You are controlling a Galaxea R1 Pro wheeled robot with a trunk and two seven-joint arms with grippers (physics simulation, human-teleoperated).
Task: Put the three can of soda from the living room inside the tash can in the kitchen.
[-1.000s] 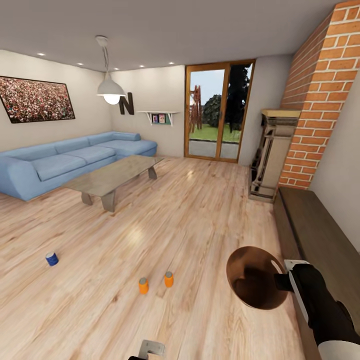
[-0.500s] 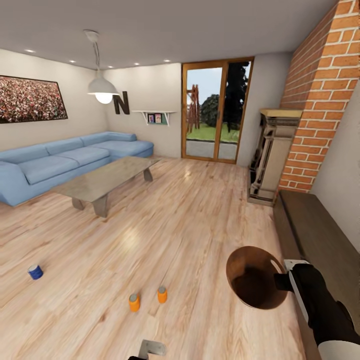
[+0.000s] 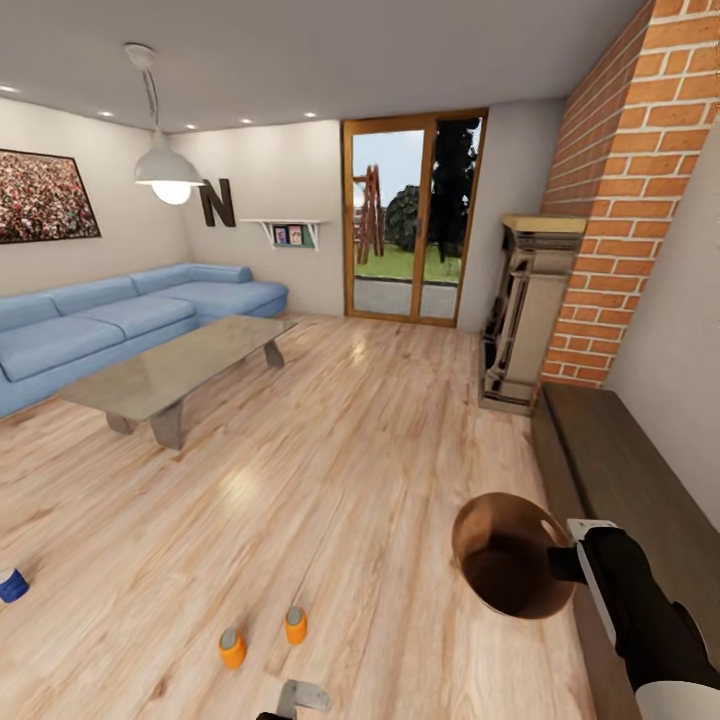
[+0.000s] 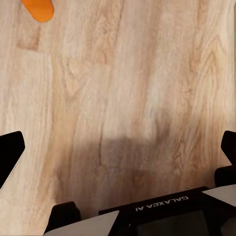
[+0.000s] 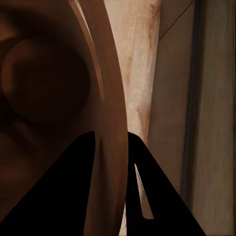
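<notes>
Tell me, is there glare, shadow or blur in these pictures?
Head view: the hanging lamp glows, pale sheen streaks the wood floor and the coffee table, and straight lines bow toward the edges. Left wrist view: a soft dark shadow lies on the floor between the open end effector's fingers. Right wrist view: the tash can inside is deep in shade, its rim soft and close.

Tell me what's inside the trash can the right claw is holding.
The tash can, its rim pinched by the right claw, shows only a bare dark-brown interior. No soda can is visible inside; part of the bottom is in shadow.
</notes>
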